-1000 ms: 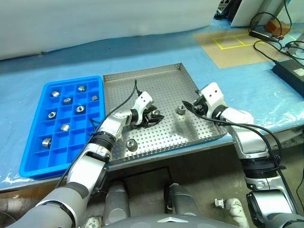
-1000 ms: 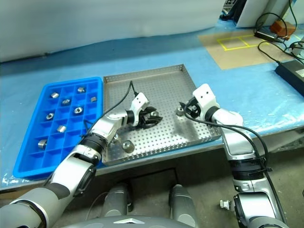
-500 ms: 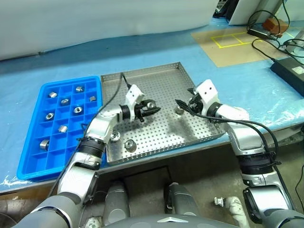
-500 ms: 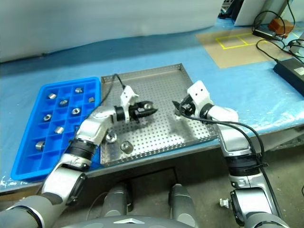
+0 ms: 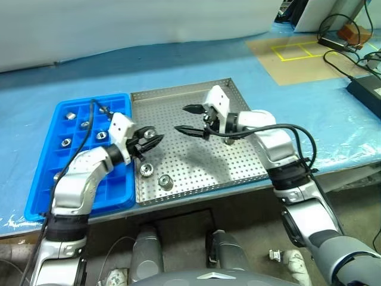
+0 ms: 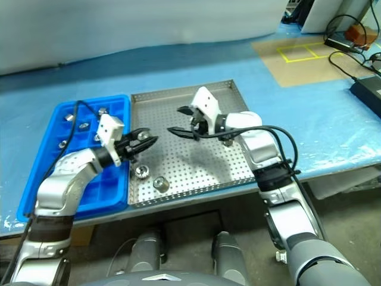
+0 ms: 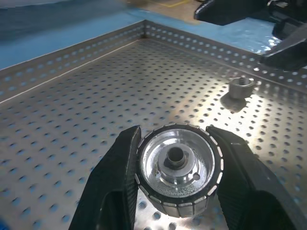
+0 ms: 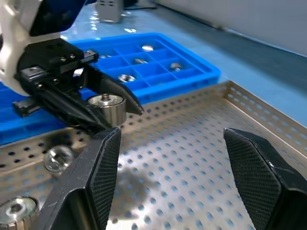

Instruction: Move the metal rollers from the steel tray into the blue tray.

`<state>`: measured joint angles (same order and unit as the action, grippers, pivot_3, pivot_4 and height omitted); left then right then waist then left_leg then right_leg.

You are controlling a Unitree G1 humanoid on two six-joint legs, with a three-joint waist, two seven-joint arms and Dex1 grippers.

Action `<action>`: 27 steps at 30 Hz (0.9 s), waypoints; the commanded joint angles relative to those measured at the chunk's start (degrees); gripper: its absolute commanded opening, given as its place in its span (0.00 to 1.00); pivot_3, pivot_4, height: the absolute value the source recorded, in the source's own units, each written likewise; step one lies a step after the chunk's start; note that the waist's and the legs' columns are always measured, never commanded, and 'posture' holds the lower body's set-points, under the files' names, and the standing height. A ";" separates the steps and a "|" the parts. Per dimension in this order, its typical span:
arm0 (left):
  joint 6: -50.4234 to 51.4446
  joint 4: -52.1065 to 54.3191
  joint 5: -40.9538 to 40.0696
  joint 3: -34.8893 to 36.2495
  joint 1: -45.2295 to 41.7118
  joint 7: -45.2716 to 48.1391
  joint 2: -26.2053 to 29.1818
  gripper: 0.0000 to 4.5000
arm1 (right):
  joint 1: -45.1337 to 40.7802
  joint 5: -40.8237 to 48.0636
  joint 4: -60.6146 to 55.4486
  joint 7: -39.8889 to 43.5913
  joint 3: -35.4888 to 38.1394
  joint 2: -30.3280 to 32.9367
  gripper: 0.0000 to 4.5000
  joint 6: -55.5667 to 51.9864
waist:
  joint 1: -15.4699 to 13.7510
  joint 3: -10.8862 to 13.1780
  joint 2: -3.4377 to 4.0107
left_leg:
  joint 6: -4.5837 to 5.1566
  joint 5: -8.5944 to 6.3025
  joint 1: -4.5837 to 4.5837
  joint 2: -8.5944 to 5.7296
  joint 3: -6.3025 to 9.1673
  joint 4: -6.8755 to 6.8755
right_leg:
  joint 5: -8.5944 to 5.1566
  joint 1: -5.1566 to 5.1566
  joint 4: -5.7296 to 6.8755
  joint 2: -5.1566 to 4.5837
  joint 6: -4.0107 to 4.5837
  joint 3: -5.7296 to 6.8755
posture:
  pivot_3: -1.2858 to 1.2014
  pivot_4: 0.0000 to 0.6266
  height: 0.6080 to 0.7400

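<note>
The left arm partly covers the blue tray [image 5: 44,173], hiding several compartments, so the rollers in it cannot be counted in full; a few silvery ones show in the cells at its far end, such as one [image 5: 69,115] near the far corner. The tray's near edge lies just short of the desk's front.

The left pincer [image 5: 150,140] is clamped on a metal roller [image 7: 176,166], held above the steel tray [image 5: 238,173] near its boundary with the blue tray; the left wrist view shows the roller's centre hole and both black fingers [image 7: 112,187] pressed to its sides. The right pincer [image 5: 189,119] hangs over the middle of the steel tray at about 2 o'clock from the left one, its jaws spread wide and holding nothing.

Two more rollers [image 5: 146,169] [image 5: 165,180] lie on the steel tray near its front left corner. Another [image 7: 240,87] sits farther in, partly hidden behind the right arm.

The desk [image 5: 178,65] is covered in blue sheeting. At 1 o'clock lie a brown mat with yellow tape [image 5: 297,50] and black cables [image 5: 351,42], cut off by the frame.
</note>
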<state>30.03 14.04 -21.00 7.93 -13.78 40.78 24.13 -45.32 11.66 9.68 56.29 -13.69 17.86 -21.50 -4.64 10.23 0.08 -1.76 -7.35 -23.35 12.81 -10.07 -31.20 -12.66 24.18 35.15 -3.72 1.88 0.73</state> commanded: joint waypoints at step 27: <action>-0.24 22.10 -4.54 19.40 34.74 -20.51 -5.78 0.40 | -10.97 -2.72 21.28 11.61 -2.87 -13.47 0.79 16.46 | -11.45 0.00 -0.02 | -0.03 -0.01 -0.48 0.00 1.12 0.10 | -0.10 0.07 -0.22 -0.14 -0.01 0.57 | 0.73 0.24 1.00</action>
<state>31.49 36.03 -25.65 27.11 21.00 20.63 18.32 -54.95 8.93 31.94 67.69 -17.13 4.49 -5.93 -16.09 10.22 0.06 -1.80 -7.35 -23.84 12.81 -8.90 -31.11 -12.75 24.24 34.92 -3.86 1.86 1.30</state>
